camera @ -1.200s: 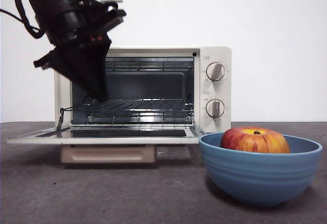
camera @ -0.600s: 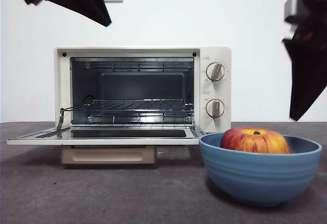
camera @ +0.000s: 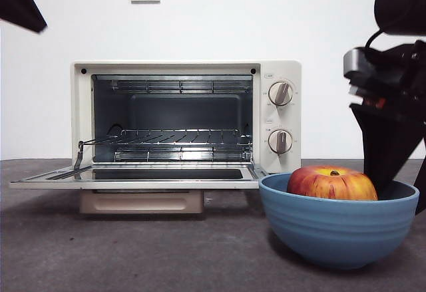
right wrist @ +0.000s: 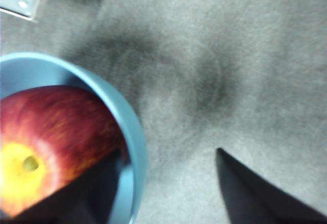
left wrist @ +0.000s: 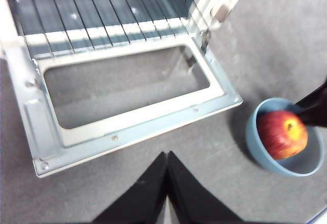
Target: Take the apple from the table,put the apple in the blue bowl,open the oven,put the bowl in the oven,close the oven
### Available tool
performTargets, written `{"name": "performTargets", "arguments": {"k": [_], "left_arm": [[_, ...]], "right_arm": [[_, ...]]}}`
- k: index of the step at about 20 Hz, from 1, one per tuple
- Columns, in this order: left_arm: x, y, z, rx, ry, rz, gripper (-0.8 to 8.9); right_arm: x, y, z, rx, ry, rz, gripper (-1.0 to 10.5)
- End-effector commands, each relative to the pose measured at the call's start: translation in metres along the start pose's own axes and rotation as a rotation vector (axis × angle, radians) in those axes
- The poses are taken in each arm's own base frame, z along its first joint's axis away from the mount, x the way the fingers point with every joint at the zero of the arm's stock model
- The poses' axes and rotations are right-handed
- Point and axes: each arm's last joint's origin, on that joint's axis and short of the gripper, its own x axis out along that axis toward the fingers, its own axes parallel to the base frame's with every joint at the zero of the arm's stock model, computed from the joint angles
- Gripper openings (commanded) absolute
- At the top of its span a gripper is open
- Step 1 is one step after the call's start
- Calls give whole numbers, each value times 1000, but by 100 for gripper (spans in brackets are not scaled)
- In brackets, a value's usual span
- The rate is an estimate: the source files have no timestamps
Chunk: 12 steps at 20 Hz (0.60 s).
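One red apple [camera: 332, 183] lies inside the blue bowl [camera: 338, 229], which stands on the tabletop [camera: 133, 252] just beside the oven [camera: 186, 116], whose door [camera: 133, 175] is folded down flat. The right gripper [right wrist: 168, 183] straddles the bowl's rim, jaws wide, one inside beside the apple. The left gripper [left wrist: 166, 183] hangs above the tabletop in front of the door, jaws pressed together on nothing.

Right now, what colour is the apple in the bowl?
The apple is red with yellow-orange streaks, clearest in the front view.
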Motion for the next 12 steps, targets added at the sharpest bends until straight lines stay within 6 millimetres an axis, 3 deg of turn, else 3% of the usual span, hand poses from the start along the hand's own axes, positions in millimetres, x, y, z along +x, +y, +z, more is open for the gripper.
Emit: {"name": "performTargets", "arguments": {"k": [1, 7, 12], "left_arm": [[-7, -2, 0, -4, -18, -4, 7], [-11, -2, -1, -3, -25, 0, 7], [-10, -2, -1, -2, -27, 21, 7]], "right_arm": [[7, 2, 2, -20, 18, 7, 182], [12, 9, 2, -42, 22, 17, 1], [10, 12, 2, -11, 24, 71, 2]]}}
